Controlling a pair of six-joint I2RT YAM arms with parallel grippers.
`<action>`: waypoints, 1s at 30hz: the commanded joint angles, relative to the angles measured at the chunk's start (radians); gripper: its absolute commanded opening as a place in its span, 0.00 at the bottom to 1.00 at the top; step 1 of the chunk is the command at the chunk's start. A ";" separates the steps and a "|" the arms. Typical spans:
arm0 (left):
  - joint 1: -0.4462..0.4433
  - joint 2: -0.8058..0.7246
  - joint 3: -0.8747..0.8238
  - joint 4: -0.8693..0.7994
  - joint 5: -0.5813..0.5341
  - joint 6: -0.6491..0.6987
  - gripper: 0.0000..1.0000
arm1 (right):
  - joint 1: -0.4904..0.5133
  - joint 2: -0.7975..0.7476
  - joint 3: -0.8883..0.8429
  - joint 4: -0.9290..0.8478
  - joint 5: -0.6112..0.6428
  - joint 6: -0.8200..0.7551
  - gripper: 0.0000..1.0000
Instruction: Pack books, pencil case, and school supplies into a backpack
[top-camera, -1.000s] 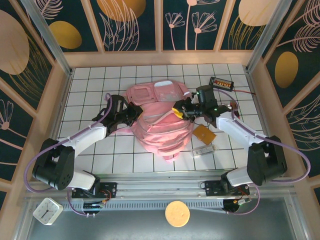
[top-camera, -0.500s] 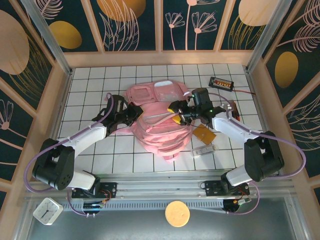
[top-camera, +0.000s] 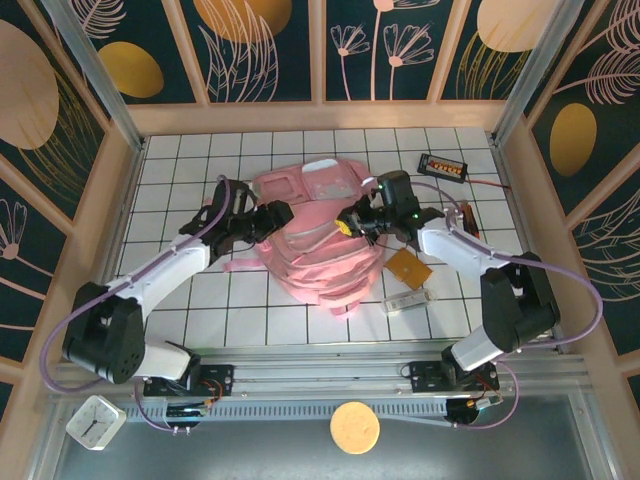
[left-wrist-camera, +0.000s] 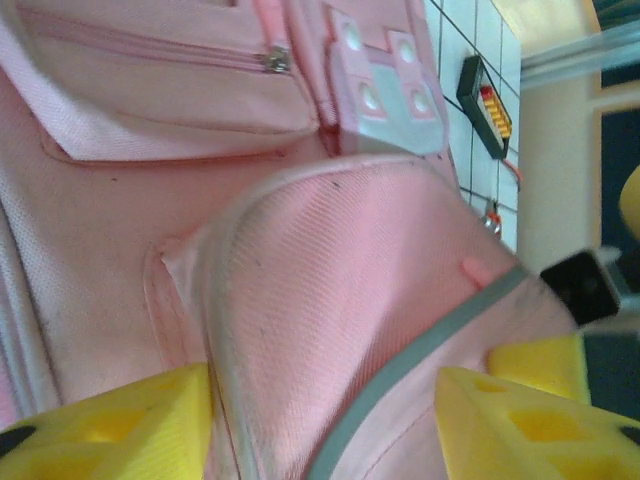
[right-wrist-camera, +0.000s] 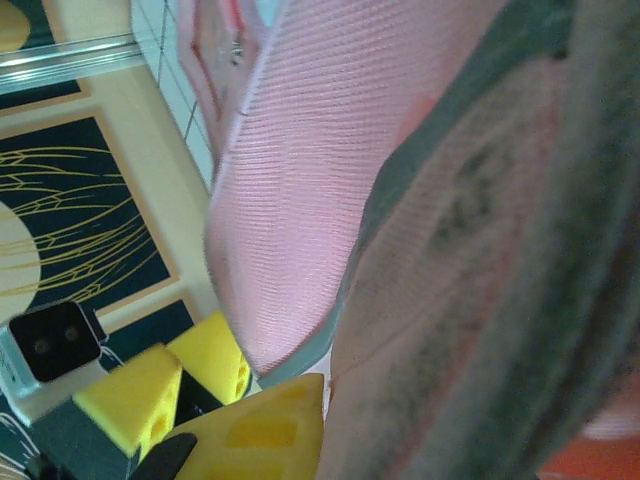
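The pink backpack (top-camera: 325, 268) is lying at the centre of the table (top-camera: 180, 180). The left gripper (top-camera: 285, 212) is standing open at its 10 o'clock edge, with fabric between the fingers. The right gripper (top-camera: 347, 224) is pinching fabric at 1 o'clock. One orange-brown book (top-camera: 408, 267) and one whitish block (top-camera: 405, 299) are lying at 4 o'clock.

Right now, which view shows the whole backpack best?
The top external view: the backpack shows whole, outline and all. The left wrist view gives a close-up of its zipped pocket and grey-edged flap; the right wrist view, blurred pink fabric.
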 joint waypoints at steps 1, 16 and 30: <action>-0.003 -0.090 0.052 -0.183 0.006 0.250 0.62 | 0.010 0.020 0.109 0.029 0.033 -0.034 0.00; -0.052 -0.067 0.053 -0.305 0.080 0.484 0.49 | 0.032 0.102 0.297 -0.035 0.017 -0.056 0.00; -0.119 0.070 0.130 -0.241 0.025 0.478 0.47 | 0.029 0.098 0.290 -0.033 0.003 -0.054 0.00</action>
